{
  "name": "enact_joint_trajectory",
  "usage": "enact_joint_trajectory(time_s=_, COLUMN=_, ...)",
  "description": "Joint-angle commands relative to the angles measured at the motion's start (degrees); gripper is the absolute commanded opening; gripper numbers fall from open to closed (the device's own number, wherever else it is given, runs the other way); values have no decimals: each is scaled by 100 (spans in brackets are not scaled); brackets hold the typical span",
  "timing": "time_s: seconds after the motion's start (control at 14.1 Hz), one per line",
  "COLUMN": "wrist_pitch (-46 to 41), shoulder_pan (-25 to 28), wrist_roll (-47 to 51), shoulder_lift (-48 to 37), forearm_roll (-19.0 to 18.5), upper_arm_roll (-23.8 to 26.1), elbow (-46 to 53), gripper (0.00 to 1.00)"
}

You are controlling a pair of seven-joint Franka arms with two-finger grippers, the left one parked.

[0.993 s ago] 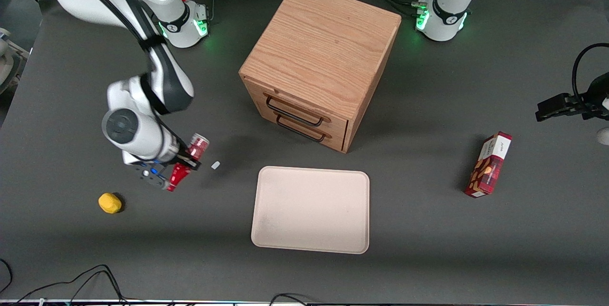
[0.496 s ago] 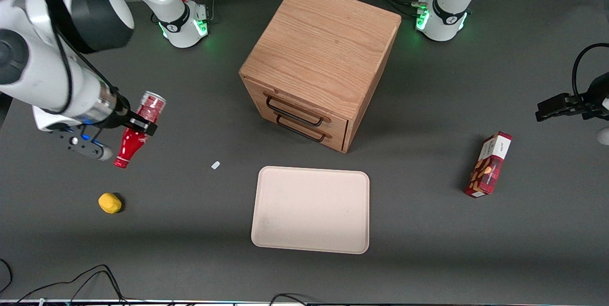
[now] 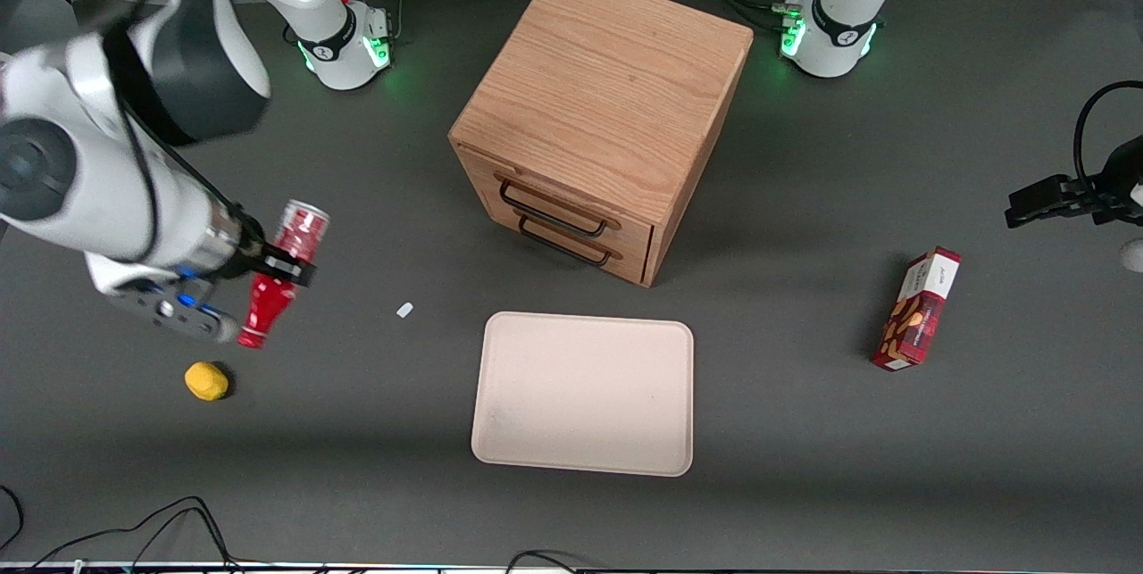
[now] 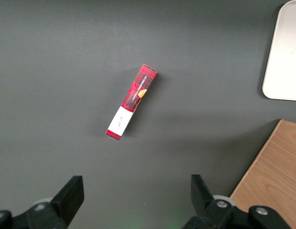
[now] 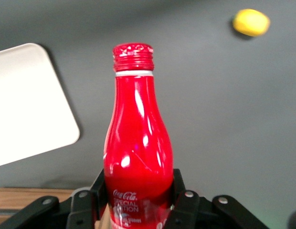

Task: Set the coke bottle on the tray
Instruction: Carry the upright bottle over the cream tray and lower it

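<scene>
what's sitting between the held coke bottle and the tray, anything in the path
Nothing tall. The gripper is shut on the coke bottle, held above the table. Only a small white scrap lies on the table between it and the tray; the wooden drawer cabinet stands off the path.

**What cannot be seen**

In the wrist view of the working arm, the slim red coke bottle is cut off by the picture's edge at its base, and the black two-finger gripper clamped on it shows only in part, its pads covered by the bottle. The flat cream tray runs out of that picture, two rounded corners showing.

From the front, the gripper hides a band of the bottle. The small pale scrap on the table is too small to identify.
</scene>
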Motion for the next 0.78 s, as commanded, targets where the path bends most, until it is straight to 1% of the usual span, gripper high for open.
enact_joint_trajectory(time_s=0.0, wrist_pitch=19, shoulder_pan=342, wrist_roll=96, shoulder_lift=1474, forearm_roll=58, upper_arm_roll=-23, elbow=1627, gripper=0)
enact_joint_trajectory(time_s=0.35, wrist_pitch=1723, shoulder_pan=807, wrist_roll=96, shoulder_lift=2433, forearm_roll=102, upper_arm_roll=-22, elbow=1673, gripper=0)
enact_joint_trajectory(time_s=0.5, wrist_pitch=2486, shoulder_pan=887, wrist_roll=96, shoulder_lift=2855, forearm_roll=93, upper_arm_roll=-22, elbow=1673, gripper=0)
enact_joint_trajectory(time_s=0.57, wrist_pitch=2795, shoulder_pan=1044, wrist_roll=87, shoulder_lift=3066, forearm_roll=93, upper_arm_roll=-92, elbow=1673, gripper=0)
enact_joint_trajectory(time_s=0.71, wrist_pitch=3157, shoulder_pan=1151, wrist_roll=26, shoulder_lift=3357, forearm_roll=84, upper_arm_roll=-119, elbow=1673, gripper=0)
